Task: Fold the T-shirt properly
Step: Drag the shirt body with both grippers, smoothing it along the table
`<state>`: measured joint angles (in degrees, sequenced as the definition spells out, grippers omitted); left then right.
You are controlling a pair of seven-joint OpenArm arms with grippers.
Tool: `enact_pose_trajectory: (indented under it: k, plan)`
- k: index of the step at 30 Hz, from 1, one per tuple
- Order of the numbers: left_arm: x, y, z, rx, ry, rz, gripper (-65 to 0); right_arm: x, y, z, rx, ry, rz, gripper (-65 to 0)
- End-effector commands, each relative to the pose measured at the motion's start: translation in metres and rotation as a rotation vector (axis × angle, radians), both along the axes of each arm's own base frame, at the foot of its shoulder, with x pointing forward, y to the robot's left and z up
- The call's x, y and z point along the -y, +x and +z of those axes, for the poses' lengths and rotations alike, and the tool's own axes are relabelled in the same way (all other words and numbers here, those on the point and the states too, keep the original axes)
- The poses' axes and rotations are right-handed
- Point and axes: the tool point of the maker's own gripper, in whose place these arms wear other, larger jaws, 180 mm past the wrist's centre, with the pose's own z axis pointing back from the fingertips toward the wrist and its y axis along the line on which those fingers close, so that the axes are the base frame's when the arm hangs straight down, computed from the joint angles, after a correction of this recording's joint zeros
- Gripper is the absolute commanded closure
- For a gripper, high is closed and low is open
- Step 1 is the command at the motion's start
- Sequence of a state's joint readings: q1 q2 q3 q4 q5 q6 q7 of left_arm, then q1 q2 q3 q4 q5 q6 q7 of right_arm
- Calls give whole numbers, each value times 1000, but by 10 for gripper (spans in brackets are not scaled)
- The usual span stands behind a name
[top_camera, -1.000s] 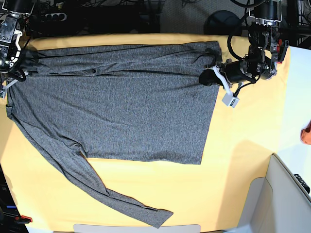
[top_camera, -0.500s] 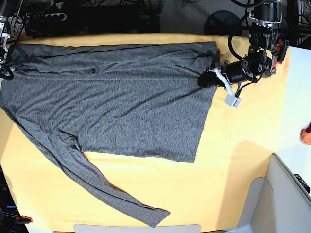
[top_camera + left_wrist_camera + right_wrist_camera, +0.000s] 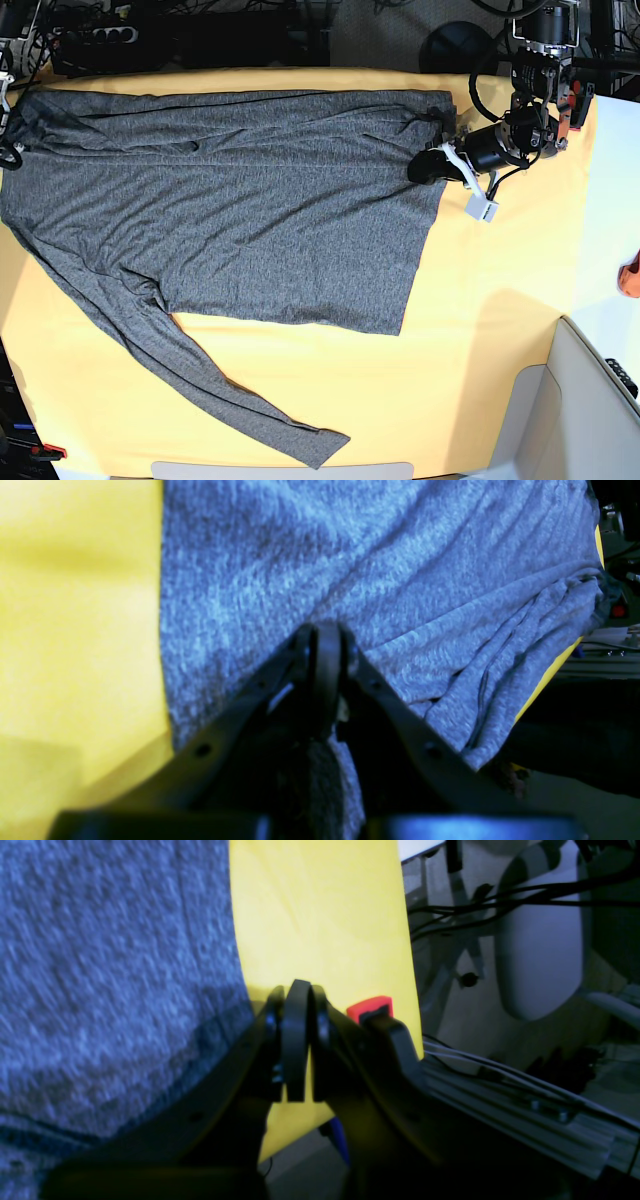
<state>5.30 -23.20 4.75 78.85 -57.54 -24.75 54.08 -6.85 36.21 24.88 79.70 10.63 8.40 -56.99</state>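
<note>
I have the bench (image 3: 500, 330), covered in plain yellow cloth, almost filled by the T-shirt (image 3: 250, 220). The grey knit lies spread flat across the far and middle part, its upper band already doubled over along the far edge, and one long sleeve (image 3: 200, 385) trails diagonally toward the near edge.

I judge the step in hand to be stretching the shirt taut between both arms before the next fold. To do it well, I would keep both grips at equal height, pull evenly outward so the folded band lies straight, and avoid dragging the hem off the yellow cloth.

My left arm reaches in from the far corner on the base view's right, its forearm low and nearly level with the bench. The left claw (image 3: 424, 166) is clenched on the T-shirt's hem corner, and the left wrist view shows fabric bunched behind the closed tips.

My right arm is mostly out of frame at the base view's left edge. The right claw (image 3: 296, 1040) is clenched, sitting beside the shirt's edge over yellow cloth. I cannot tell whether it holds any fabric.
</note>
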Motion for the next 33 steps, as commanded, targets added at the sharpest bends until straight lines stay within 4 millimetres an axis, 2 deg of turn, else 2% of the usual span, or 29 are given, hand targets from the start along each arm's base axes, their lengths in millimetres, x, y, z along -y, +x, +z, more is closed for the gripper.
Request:
enact_pose_trajectory:
  k: [1, 3, 5, 8, 12, 17, 21, 28, 33]
  plan:
    - [-24, -25, -28, -124, 158, -24, -7, 24, 8, 38, 75, -76, -23, 0]
    - [-24, -25, -28, -124, 158, -24, -7, 31, 5, 51, 127, -69, -61, 0]
    - [-24, -26, -28, -126, 158, -24, -7, 20, 13, 57, 157, -27, -18, 0]
    - [-24, -26, -28, -126, 158, -24, -7, -9, 9, 42, 147, 135, -6, 0]
    - [-24, -26, -28, -126, 158, -24, -7, -39, -12, 22, 181, 325, -58, 0]
    - [-24, -25, -28, -124, 156, -24, -7, -56, -35, 0, 136, 381, -76, 0]
    - [-24, -24, -27, -123, 156, -24, -7, -55, -45, -7, 126, 375, -82, 0]
    - [-23, -26, -28, -126, 155, -24, -7, -23, -58, -5, 85, 204, -93, 0]
    - [-23, -25, -27, -123, 155, -25, -7, -19, -57, -3, 87, 170, -86, 0]
